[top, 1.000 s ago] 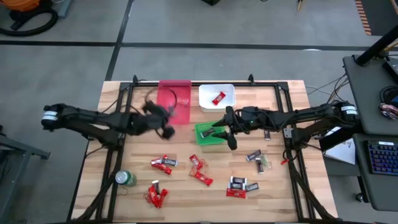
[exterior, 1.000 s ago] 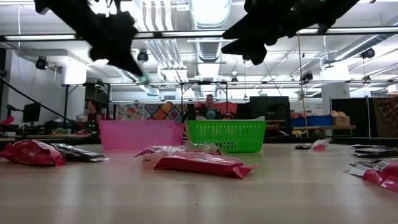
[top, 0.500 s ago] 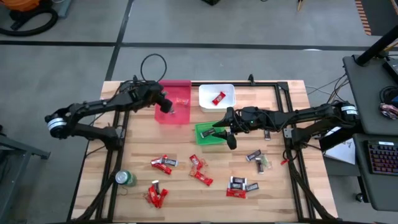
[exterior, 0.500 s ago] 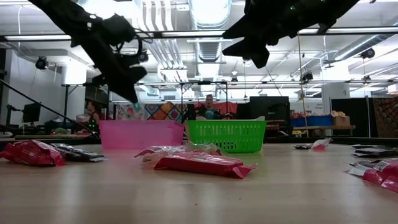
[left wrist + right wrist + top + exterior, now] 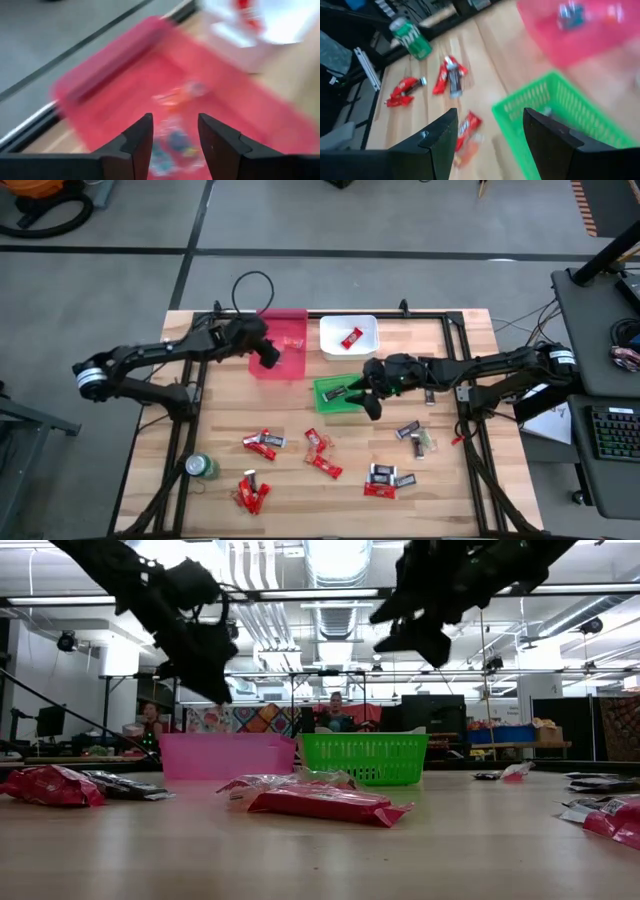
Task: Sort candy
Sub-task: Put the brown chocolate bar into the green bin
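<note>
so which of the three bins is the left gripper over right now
The pink bin, the one farthest toward the left arm's side. The left gripper hangs open above it; the white bin and green bin sit further right.

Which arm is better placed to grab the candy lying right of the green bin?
Right. The right gripper hangs open, empty, beside the green bin, close to those wrapped candies; the left gripper is over the pink bin, farther away.

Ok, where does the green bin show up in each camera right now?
High view: green bin mid-table, under the right gripper.
Low view: centre, on the far table edge.
Left wrist view: not in it.
Right wrist view: lower right, past the open fingers.
Shared landmark: the pink bin beside it, seen in all four views.
</note>
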{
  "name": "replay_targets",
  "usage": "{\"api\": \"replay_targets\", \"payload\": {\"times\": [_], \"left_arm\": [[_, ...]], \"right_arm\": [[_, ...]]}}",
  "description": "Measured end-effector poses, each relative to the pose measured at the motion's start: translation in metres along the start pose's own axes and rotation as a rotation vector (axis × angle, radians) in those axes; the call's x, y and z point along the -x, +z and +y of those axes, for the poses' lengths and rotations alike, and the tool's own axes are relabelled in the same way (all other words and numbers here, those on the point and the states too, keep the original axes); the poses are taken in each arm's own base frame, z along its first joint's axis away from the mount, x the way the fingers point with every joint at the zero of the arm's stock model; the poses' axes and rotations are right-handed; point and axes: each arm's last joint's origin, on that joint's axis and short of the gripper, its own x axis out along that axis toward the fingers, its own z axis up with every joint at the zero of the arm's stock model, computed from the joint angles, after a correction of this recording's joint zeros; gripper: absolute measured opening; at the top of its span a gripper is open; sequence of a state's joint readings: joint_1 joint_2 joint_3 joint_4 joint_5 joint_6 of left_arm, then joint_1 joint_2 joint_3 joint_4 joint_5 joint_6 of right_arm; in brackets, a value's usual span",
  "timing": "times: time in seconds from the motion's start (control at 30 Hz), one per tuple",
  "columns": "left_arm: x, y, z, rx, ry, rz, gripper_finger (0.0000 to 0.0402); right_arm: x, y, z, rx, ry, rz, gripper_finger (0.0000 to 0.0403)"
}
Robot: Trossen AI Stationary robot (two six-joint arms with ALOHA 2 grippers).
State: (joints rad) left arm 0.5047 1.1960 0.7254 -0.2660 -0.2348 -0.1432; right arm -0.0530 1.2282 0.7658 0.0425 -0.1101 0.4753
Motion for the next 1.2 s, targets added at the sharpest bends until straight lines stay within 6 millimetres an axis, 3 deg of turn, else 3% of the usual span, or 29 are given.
{"api": "replay_targets", "payload": {"times": [0.2, 0.5, 0.83, 1.0, 1.2], "left_arm": [[0.028, 0.001, -0.039, -0.048, -0.22, -0.09, 0.0141], [0.058, -0.005, -0.098, -0.154, -0.48, -0.232, 0.0142], [0.076, -0.004, -0.119, -0.157, -0.598, -0.343, 0.0142], [0.076, -0.002, -0.119, -0.144, -0.604, -0.36, 0.0142], [0.078, 0.001, -0.12, -0.129, -0.616, -0.391, 0.0142]], "right_arm": [[0.001, -0.013, -0.003, -0.187, -0.005, 0.162, 0.0211], [0.006, -0.045, 0.008, -0.343, -0.067, 0.431, 0.021], [0.032, -0.085, 0.004, -0.532, -0.432, 0.777, 0.0191], [0.036, -0.091, 0.009, -0.254, -0.339, 0.872, 0.0191], [0.036, -0.101, 0.022, 0.271, -0.187, 0.905, 0.0191]]}}
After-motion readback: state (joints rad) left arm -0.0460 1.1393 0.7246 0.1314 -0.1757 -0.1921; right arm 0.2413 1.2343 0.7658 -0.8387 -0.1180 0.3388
